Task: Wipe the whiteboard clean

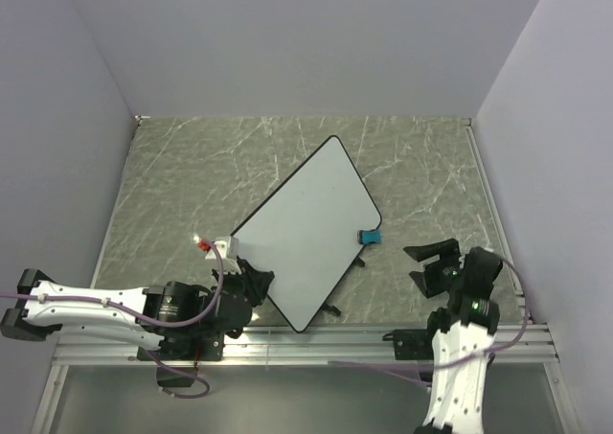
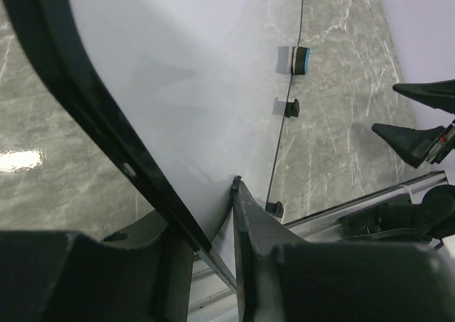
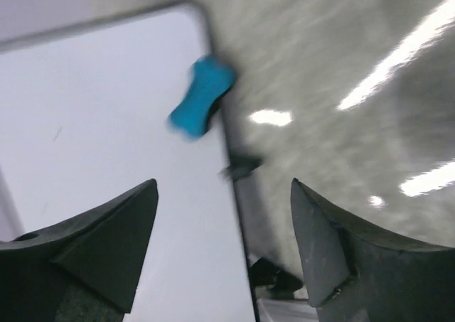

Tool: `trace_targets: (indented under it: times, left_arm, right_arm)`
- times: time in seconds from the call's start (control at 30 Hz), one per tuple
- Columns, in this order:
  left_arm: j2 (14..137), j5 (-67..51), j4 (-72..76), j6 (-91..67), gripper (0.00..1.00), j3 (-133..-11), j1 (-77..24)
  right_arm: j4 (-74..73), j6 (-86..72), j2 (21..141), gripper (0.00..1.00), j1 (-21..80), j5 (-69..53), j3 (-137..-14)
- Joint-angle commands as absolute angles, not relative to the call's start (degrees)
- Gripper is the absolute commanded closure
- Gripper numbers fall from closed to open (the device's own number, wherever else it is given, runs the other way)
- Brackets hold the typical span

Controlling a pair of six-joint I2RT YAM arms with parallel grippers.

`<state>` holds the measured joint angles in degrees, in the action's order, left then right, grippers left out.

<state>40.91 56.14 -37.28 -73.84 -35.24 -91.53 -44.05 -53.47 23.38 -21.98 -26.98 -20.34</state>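
Note:
The whiteboard (image 1: 302,225) lies at an angle on the marbled table, white with a thin black rim, and its face looks blank. My left gripper (image 1: 251,279) is shut on its near left edge. In the left wrist view the fingers (image 2: 249,215) pinch the board (image 2: 199,87) at its rim. A small blue eraser (image 1: 370,236) rests at the board's right edge, near two black feet (image 2: 290,107). My right gripper (image 1: 433,262) is open and empty to the right of the board. In the right wrist view it (image 3: 223,185) hangs clear of the board's rim (image 3: 238,215), with the eraser (image 3: 202,97) ahead.
Grey walls enclose the table on the left, back and right. An aluminium rail (image 1: 316,343) runs along the near edge by the arm bases. A small red and white part (image 1: 206,245) sits by the left wrist. Bare marbled table (image 1: 211,166) lies behind the board.

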Motion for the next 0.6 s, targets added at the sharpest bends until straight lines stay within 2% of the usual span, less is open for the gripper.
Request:
trace_targets:
  times: [0.0,0.07,0.1,0.13,0.2,0.27,0.3,0.4,0.43,0.53,0.57]
  left_arm:
    - [41.7,53.1,-39.4,-66.9,1.0,-34.1,-91.6]
    - [41.7,53.2,-39.8,-67.5,1.0,-34.2,-91.5]
    - [41.4,53.3,-40.1,-67.7,1.0,-34.1,-91.5]
    - [40.9,53.4,-40.3,-67.8,1.0,-34.1,-91.5]
    - [40.4,53.1,-40.4,-68.1,1.0,-33.8,-91.5]
    - [39.9,52.6,-40.5,-68.7,1.0,-33.6,-91.5]
    - [39.9,52.3,-40.3,-68.6,1.0,-33.2,-91.6]
    - [40.8,51.8,-39.1,-67.0,1.0,-33.6,-91.6]
    - [41.9,51.9,-39.0,-66.7,1.0,-33.8,-91.5]
    - [44.5,52.4,-39.8,-66.5,1.0,-35.2,-91.6]
    - [44.8,52.4,-39.3,-66.1,1.0,-35.3,-91.6]
  right_arm:
    - [-36.9,-65.8,10.0,0.17,-20.0,-44.1,-15.4]
    - [-42.5,-61.8,6.7,0.14,-19.9,-46.2,-10.0]
    - [-44.9,-59.4,6.7,0.15,-19.9,-50.1,-7.9]
    - [-45.6,-54.7,7.2,0.21,-19.9,-50.7,-7.2]
    - [-45.8,-49.8,7.1,0.2,-20.0,-46.0,-16.9]
    - [-37.9,-49.6,9.0,0.18,-19.8,-43.4,-29.1]
    - [-37.5,-46.5,11.4,0.18,-19.8,-37.9,-33.4]
    - [-41.6,-35.4,24.8,0.2,-18.4,-30.5,-51.3]
    - [-43.1,-31.7,30.4,0.21,-16.4,-22.0,-61.5]
    - [-49.8,-19.5,40.6,0.21,-8.4,-4.8,-77.5]
    - [-52.2,-17.3,42.8,0.21,-5.0,-2.7,-79.8]
